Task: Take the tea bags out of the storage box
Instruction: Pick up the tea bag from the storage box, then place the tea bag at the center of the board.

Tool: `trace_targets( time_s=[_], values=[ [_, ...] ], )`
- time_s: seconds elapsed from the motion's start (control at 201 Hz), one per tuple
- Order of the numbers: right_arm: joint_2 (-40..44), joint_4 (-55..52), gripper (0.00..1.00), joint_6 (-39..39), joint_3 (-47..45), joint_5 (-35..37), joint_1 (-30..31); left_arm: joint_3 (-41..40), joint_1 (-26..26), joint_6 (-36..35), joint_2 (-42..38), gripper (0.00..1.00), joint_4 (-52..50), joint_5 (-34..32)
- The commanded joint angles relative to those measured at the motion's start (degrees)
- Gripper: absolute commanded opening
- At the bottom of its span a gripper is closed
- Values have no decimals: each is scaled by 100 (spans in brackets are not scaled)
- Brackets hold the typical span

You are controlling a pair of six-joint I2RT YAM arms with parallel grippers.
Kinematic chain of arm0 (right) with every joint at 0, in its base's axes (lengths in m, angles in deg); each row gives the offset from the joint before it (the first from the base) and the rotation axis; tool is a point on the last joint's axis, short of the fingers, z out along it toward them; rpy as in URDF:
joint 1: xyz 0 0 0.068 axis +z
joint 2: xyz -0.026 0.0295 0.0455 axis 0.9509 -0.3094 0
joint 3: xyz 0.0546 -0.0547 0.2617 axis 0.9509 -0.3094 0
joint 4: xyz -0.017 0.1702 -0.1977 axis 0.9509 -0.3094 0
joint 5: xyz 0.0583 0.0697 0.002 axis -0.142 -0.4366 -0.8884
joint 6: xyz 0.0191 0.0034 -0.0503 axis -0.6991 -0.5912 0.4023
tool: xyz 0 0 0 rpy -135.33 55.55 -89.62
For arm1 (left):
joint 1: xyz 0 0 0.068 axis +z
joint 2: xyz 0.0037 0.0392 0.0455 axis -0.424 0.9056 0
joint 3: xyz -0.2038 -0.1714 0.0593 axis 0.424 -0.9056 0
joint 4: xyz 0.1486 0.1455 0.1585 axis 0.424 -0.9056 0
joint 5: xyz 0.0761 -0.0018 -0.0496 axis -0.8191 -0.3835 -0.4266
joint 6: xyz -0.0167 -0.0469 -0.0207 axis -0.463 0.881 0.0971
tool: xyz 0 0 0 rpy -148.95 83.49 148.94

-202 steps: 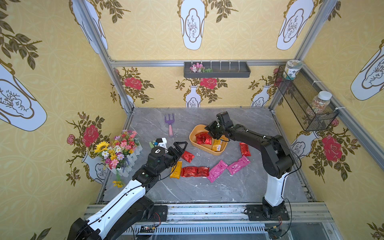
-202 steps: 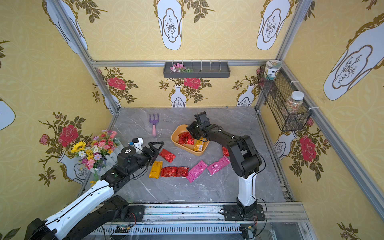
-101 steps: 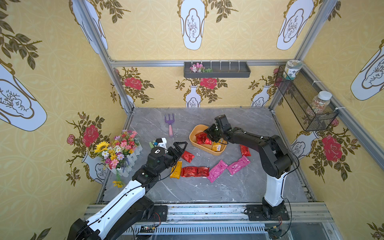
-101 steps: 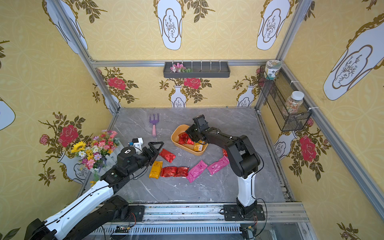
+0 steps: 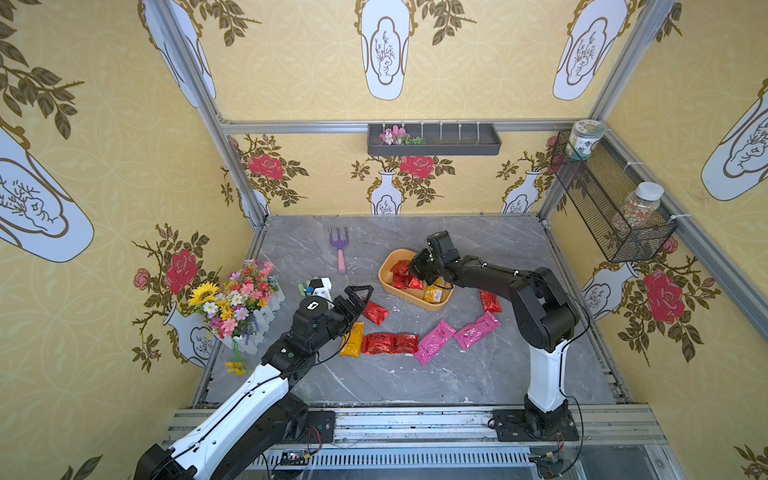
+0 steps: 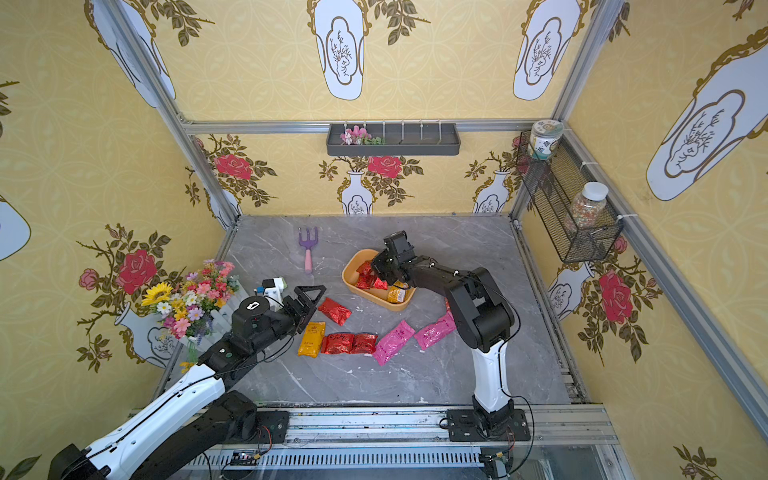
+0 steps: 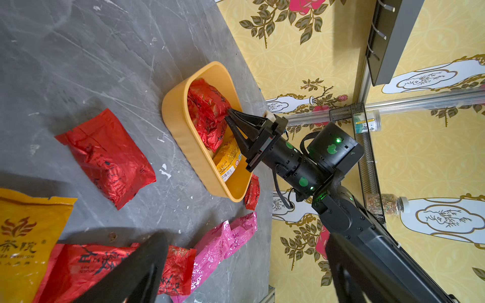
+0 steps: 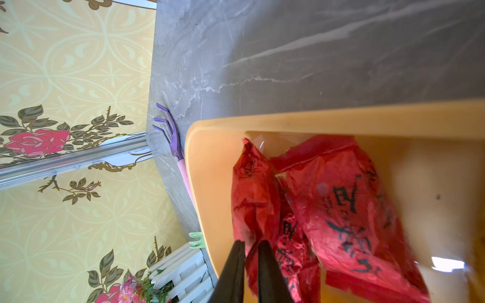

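Inside storage box (image 7: pixel 173 115), right gripper (image 8: pixel 250 246) has pinched red tea bag (image 8: pixel 254 199); left gripper (image 5: pixel 360 305) wide.

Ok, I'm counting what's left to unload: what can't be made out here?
How many tea bags remain in the storage box: the right gripper covers part of it in both top views.
Box's far end, right wrist view: blurred, cut off by the frame edge.
Whether the right fingers pinch foil: they overlap a red bag, contact unclear.
Left fingers, left wrist view: blurred, cut off at the edge.
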Motion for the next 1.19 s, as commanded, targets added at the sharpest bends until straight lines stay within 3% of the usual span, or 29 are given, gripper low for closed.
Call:
trace_targets(
  time_s=[0.0,0.055,0.473,0.807,1.031,1.19],
  values=[
    [100,190,5,-62,-55,-31,14,-27,7,-53,40,100,-5,-29],
    [170,179,0,-67,-108,-35,23,-20,6,-49,60,100,18,-25],
    [1676,202,0,223,-1075,-374,-361,205,-2,-82,477,98,324,202],
    [3315,-415,0,809,-2147,-750,-2049,357,-277,-28,1023,97,780,278],
    [2960,81,0,952,-2588,-1299,-3195,526,-441,-22,1371,97,971,340],
    [2165,548,0,961,-2376,-1866,-3517,509,-450,-82,1273,97,937,313]
  ],
)
